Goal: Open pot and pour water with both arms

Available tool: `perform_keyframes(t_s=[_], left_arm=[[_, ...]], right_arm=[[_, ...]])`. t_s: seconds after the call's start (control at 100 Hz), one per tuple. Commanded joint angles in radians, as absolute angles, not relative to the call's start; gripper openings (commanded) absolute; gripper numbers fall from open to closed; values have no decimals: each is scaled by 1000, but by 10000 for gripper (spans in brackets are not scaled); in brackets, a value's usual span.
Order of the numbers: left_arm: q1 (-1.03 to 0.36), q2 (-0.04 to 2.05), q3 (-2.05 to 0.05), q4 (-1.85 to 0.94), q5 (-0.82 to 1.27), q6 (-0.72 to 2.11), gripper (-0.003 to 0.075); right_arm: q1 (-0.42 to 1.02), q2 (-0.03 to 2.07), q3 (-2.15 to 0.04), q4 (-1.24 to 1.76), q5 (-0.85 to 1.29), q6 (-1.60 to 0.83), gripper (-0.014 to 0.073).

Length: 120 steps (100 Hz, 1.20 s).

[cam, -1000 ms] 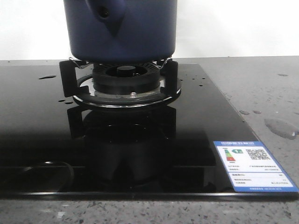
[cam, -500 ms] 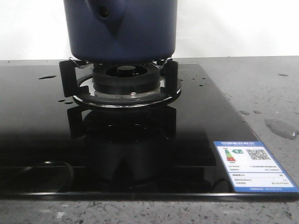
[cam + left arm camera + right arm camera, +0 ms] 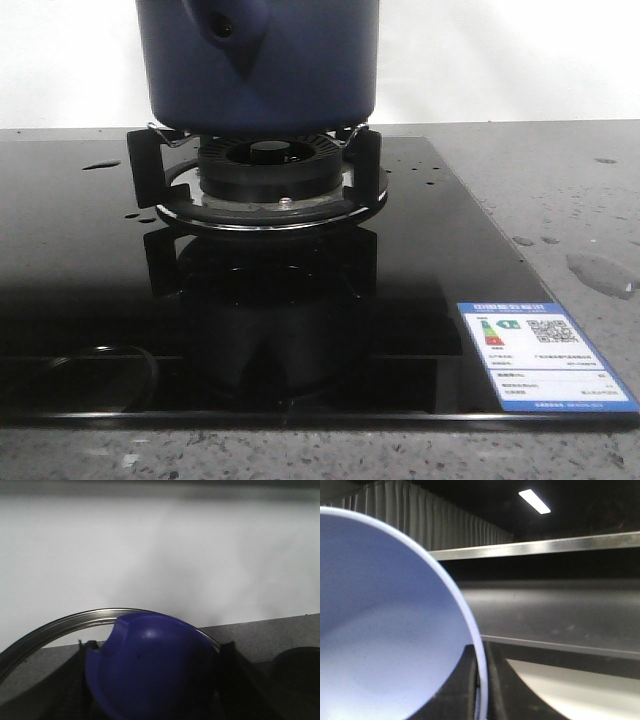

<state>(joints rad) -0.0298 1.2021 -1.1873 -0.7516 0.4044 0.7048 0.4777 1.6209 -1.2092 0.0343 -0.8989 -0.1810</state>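
The dark navy pot (image 3: 290, 70) stands on the gas burner (image 3: 265, 170). Its tube handle (image 3: 225, 30) points toward the camera, and its top is out of view. Neither gripper shows in the front view. My left gripper (image 3: 154, 690) is shut on the blue knob (image 3: 150, 650) of a lid with a metal rim (image 3: 60, 625), one dark finger (image 3: 75, 685) on each side. My right gripper (image 3: 481, 690) is shut on the rim of a light blue bowl (image 3: 385, 630). Water shows as a puddle (image 3: 600, 272) on the grey counter and as drops (image 3: 100, 165) on the hob.
The black glass hob (image 3: 80, 260) fills most of the counter and carries a blue and white label (image 3: 545, 355) at its front right. A faint ring-shaped reflection (image 3: 100, 372) lies at its front left. A white wall stands behind the pot.
The pot and burner have not moved. Only the dark reflections along the hob's front edge have shifted slightly.
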Motion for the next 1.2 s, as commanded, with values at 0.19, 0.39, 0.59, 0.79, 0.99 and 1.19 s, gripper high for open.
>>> perform_keyframes(t_s=[0.19, 0.39, 0.59, 0.79, 0.99, 1.19], left_arm=[[-28, 1177, -1223, -791, 332, 701, 339], [-28, 1177, -1223, -791, 331, 701, 339], [-28, 1177, -1223, -791, 331, 701, 339], [-28, 1177, -1223, -793, 331, 701, 339], [-28, 1175, -1236, -820, 347, 701, 339], [-28, 1166, -1253, -943, 415, 780, 339]], right_arm=[[479, 1576, -1240, 18, -988, -183, -46], [479, 1576, -1240, 18, -988, -183, -46], [479, 1576, -1240, 18, -982, -183, -46], [479, 1574, -1240, 18, -914, -183, -46], [475, 1512, -1271, 20, -619, -185, -46], [424, 1427, -1403, 20, -54, -185, -46]])
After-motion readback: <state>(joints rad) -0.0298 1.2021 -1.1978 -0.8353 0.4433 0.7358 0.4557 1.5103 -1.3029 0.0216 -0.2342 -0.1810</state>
